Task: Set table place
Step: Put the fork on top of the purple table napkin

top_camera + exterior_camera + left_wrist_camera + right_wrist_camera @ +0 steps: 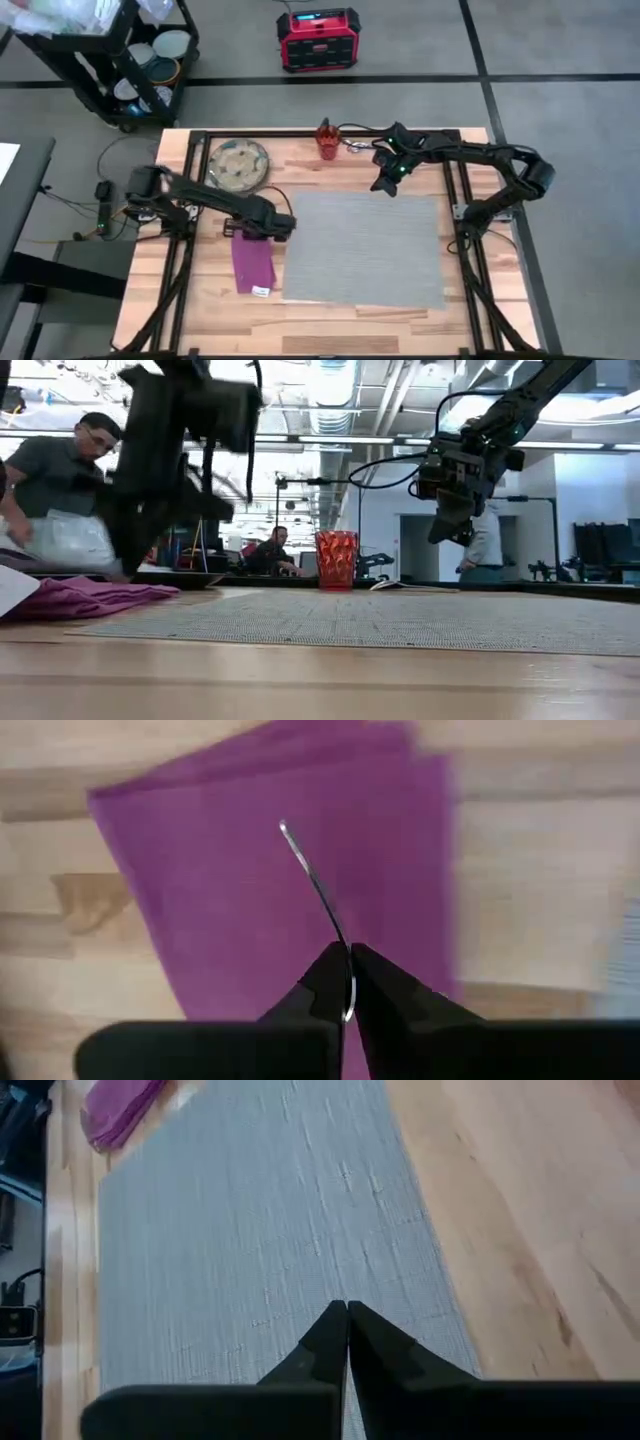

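Note:
The magenta napkin (pixel 250 262) lies flat on the wooden table (pixel 210 310), just left of the grey woven mat (pixel 365 245). My left gripper (pixel 347 960) hovers over the napkin's far end (pixel 268 226), shut on a thin steel piece of cutlery (pixel 315 885) seen edge-on; which piece it is cannot be told. My right gripper (pixel 347 1315) hangs shut and empty above the mat's far edge (pixel 383 183). The speckled plate (pixel 240 165) and the orange-red cup (pixel 327 140) stand on the table at the far side. My left gripper pinches the cutlery's near end (pixel 346 988) between its two fingertips, coming from above. The piece runs forward out of the fingers, along them, curving slightly to its free tip (pixel 283 824). It hangs over the napkin (pixel 230 890); whether the tip touches the cloth cannot be told.
Something pale and flat (pixel 400 585) lies on the table just right of the cup (pixel 337 560). Off the table, a black wheeled cart (pixel 110 50) stands at the far left and a red box (pixel 318 40) on the floor beyond. People (pixel 60 490) are in the room behind.

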Available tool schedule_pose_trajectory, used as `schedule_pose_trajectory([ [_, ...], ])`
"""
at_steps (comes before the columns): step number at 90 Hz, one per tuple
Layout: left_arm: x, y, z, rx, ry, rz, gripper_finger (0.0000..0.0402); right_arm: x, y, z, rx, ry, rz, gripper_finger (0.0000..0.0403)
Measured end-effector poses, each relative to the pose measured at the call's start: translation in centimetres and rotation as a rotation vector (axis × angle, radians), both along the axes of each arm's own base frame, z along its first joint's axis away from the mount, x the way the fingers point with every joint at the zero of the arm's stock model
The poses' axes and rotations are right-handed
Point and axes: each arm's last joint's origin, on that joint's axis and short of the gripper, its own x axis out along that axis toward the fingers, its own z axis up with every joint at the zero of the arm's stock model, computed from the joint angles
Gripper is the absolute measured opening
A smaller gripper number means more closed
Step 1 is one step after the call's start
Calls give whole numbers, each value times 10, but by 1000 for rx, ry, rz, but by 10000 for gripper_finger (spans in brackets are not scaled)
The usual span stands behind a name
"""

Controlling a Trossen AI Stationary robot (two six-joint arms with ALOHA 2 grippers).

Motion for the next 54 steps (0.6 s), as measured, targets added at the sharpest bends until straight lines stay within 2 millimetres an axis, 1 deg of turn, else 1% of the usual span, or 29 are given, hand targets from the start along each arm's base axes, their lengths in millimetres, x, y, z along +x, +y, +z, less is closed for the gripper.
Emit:
schedule_pose_trajectory([
  [12, 12, -3, -8, 6, 89, -28, 0, -1, 0, 0, 2, 7, 2, 0],
  [20, 15, -4, -13, 26, 148, -21, 0, -1, 0, 0, 2, 7, 2, 0],
  [31, 18, -4, -14, 35, 154, -4, 0, -1, 1, -1, 9, 12, -3, 6],
  [41, 22, -4, -13, 37, 118, 10, 0, -1, 1, -1, 13, 17, -4, 26],
  [54, 31, -5, -8, 25, 65, -31, 0, -1, 1, -1, 14, 18, -3, 67],
])
